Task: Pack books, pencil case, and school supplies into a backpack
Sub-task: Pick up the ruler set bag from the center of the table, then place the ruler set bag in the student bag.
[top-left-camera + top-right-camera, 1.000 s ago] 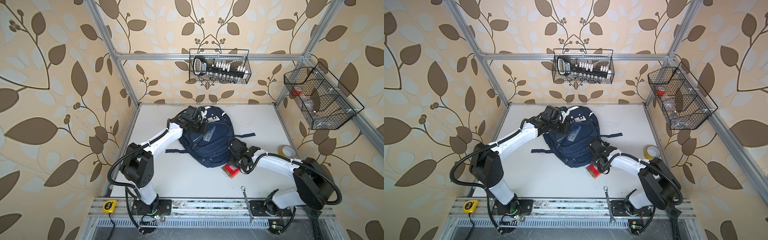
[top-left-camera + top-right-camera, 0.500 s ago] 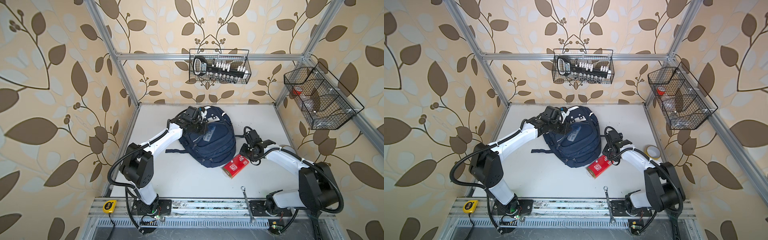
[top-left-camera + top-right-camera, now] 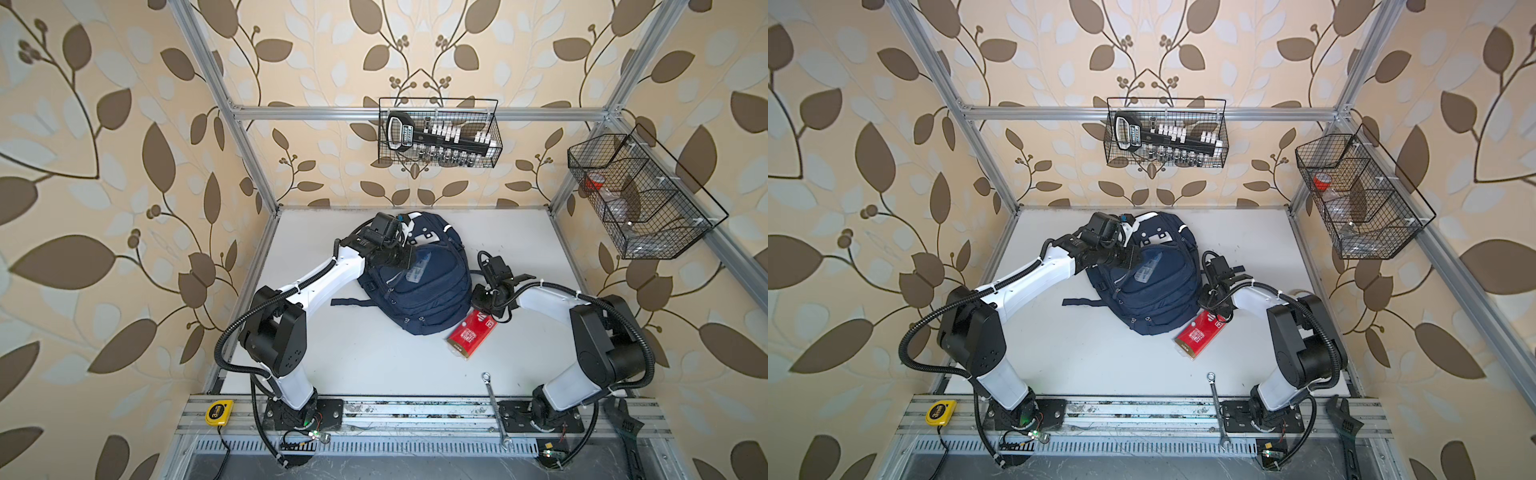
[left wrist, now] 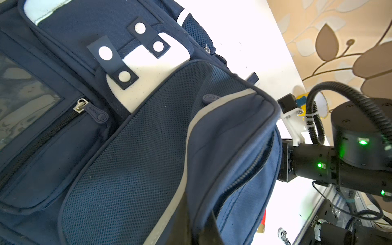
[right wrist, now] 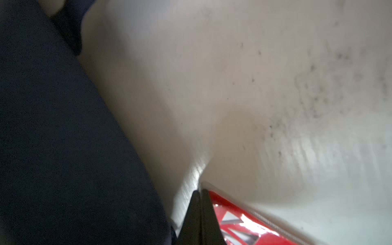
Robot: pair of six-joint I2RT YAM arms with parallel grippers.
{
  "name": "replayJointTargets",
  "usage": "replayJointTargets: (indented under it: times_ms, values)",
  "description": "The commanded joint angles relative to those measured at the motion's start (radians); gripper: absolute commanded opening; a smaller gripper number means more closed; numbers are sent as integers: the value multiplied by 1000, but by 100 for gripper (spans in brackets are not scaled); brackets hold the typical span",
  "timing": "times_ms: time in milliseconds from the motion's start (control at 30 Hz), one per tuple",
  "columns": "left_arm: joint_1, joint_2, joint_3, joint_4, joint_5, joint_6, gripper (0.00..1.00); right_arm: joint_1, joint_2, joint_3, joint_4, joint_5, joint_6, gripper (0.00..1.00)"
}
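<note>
The navy backpack [image 3: 419, 286] lies flat mid-table, in both top views [image 3: 1152, 291]. My left gripper [image 4: 199, 224] is shut on the grey-trimmed rim of a front pocket, holding the flap up; it shows from above [image 3: 409, 259]. A clear box with a red label [image 3: 471, 338] lies on the table by the backpack's lower right edge. My right gripper [image 5: 199, 192] is shut with nothing between its fingers. Its tips rest at the far corner of the red-labelled box [image 5: 244, 224], between the box and the backpack. The books and the pencil case are out of view.
A silver wrench [image 3: 494, 409] and a black adjustable spanner [image 3: 623, 419] lie near the front rail, and a yellow tape measure [image 3: 218, 412] sits at front left. Wire baskets hang on the back wall [image 3: 438, 137] and the right wall [image 3: 640, 199].
My right gripper pulled away from the backpack's lower edge, swung out to the right, then came back down to the red-labelled box's far corner. The box now lies more exposed. The left arm has not moved.
</note>
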Motion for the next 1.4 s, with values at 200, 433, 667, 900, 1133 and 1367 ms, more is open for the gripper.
replayJointTargets:
  times_ms: [200, 433, 667, 900, 1133, 1367]
  values:
    - [21, -61, 6, 25, 11, -9, 0, 4, -239, 34, -112, 106, -11, 0]
    - [21, -56, 11, 46, 51, -25, 0, 26, -413, 161, -184, 102, -4, 0]
    - [21, -45, 54, 28, 87, -41, 0, 170, -296, 397, -150, 117, 27, 0]
    - [24, -26, 124, -1, 110, -82, 0, 293, -202, 429, -61, 122, 53, 0]
    - [22, -47, 110, 61, 168, -174, 0, 323, -69, 410, 98, 80, 88, 0]
    - [22, -81, 28, 138, 233, -250, 0, 315, 143, 577, 122, 141, 64, 0]
